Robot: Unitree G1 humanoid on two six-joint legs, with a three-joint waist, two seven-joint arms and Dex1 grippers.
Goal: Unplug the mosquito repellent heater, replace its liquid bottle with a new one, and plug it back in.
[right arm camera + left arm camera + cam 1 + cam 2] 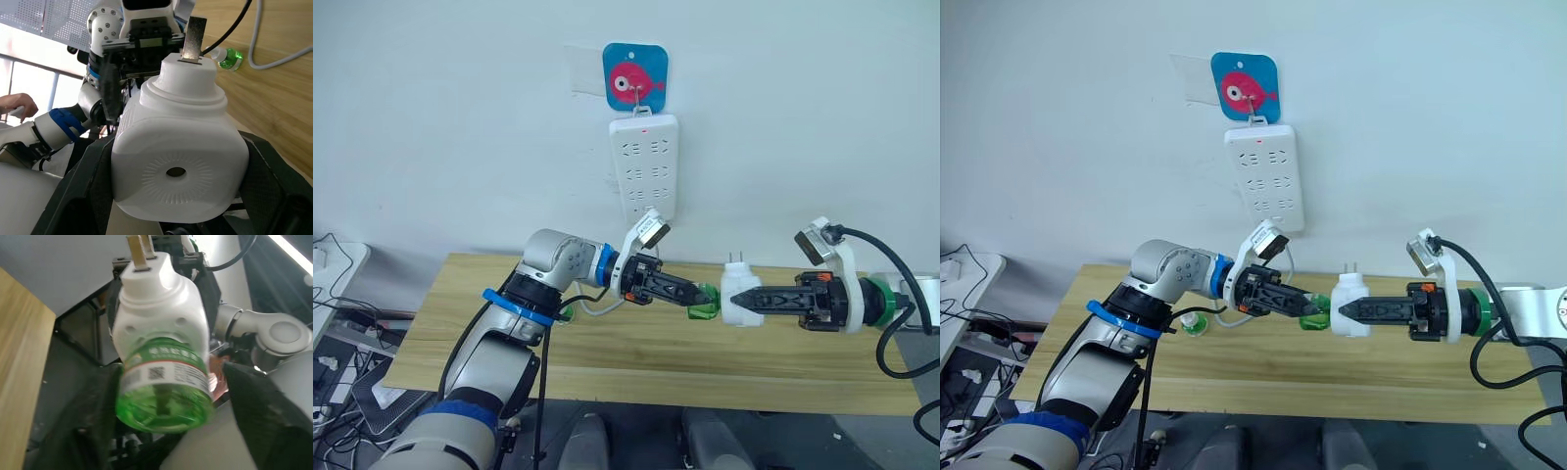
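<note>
Mid-frame, the right gripper [751, 301] is clamped on the small white rounded plastic mosquito repellent heater [740, 294], prongs up, while the left gripper [700, 300] is open around its clear green liquid bottle [705, 304] above the light wooden table [636, 352].

- The print on the liquid bottle [164, 396] label between the left jaws is too blurred to read.
- The right jaws cover both flanks of the mosquito repellent heater [178, 161].
- The small bottle [229, 57] beyond them is blurred.
</note>
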